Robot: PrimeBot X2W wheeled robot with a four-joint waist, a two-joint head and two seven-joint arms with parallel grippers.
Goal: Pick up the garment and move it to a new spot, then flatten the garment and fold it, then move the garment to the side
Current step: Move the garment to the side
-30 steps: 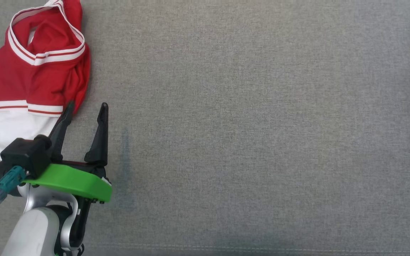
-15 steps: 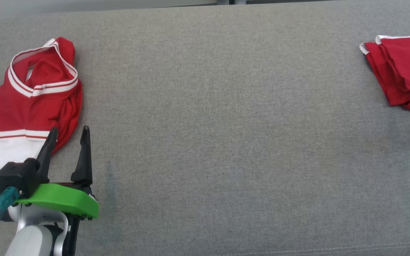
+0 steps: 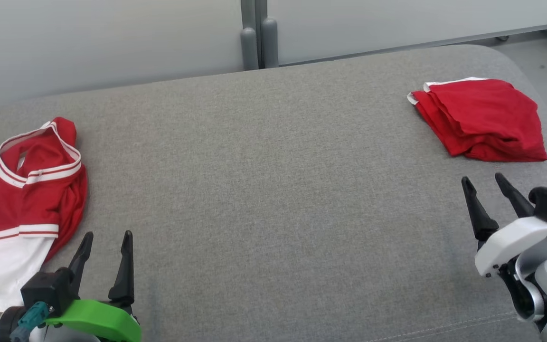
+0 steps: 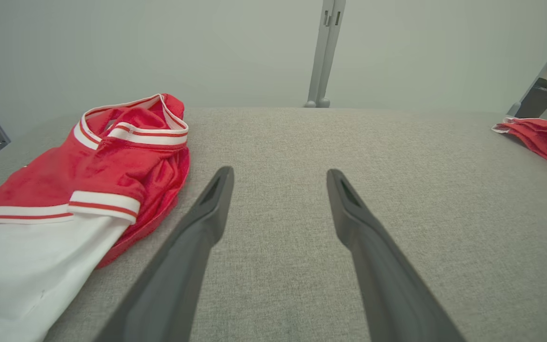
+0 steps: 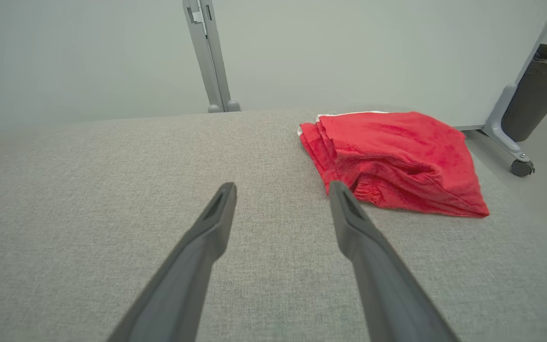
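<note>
Garments (image 3: 26,190) (image 3: 485,118) number two; end effectors (image 3: 108,233) (image 3: 482,177), two, spread.

bare grey cushion (image 3: 273,190) open across the middle, crumpled jersey (image 3: 26,199) at left, folded red garment (image 3: 485,121) far right, panel (image 3: 112,42) behind

left gripper (image 3: 108,233): black fingers (image 3: 125,270), green plate (image 3: 93,320), teal plug (image 3: 33,316) | right gripper (image 3: 481,177): dark fingers (image 3: 476,206), white plate (image 3: 511,242)

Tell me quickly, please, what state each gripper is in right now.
Left gripper: open, holding nothing.
Right gripper: open, holding nothing.
</note>
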